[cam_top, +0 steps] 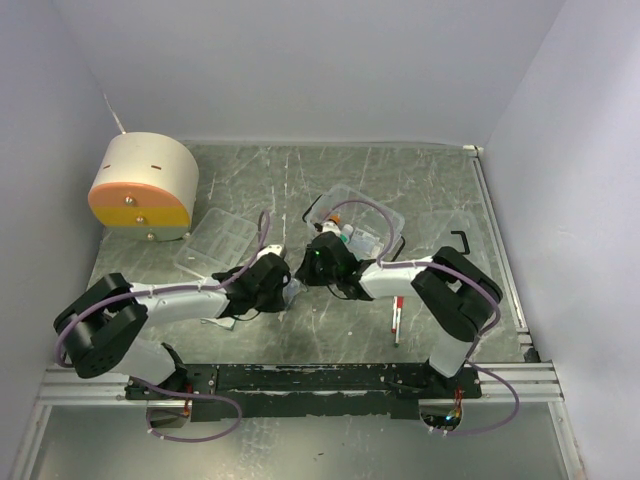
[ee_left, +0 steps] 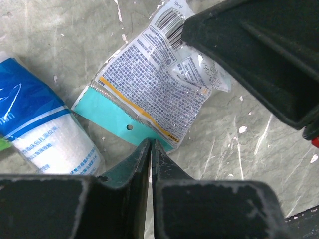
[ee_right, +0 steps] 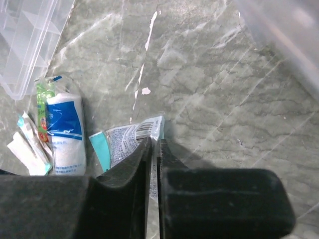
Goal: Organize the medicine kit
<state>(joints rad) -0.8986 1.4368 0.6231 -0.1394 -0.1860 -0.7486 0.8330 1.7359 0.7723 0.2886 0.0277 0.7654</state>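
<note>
And the sachet is sitting at the table, just beside the bandage roll, with both arms crowding in on it. The right gripper is squeezing down to a sliver, and the barcode end of the packet is running up between its fingers, so it is holding the sachet. The left gripper is pressing its jaws together too, tips meeting the teal strip at the opposite end. Whether it is truly pinching that strip is not showing. The step looks like getting the packet over to the clear box behind the right arm. To do it well, only 1 gripper should be pulling. The left wants to be letting go before the right is lifting, or the thin packet is risking a tear.
</note>
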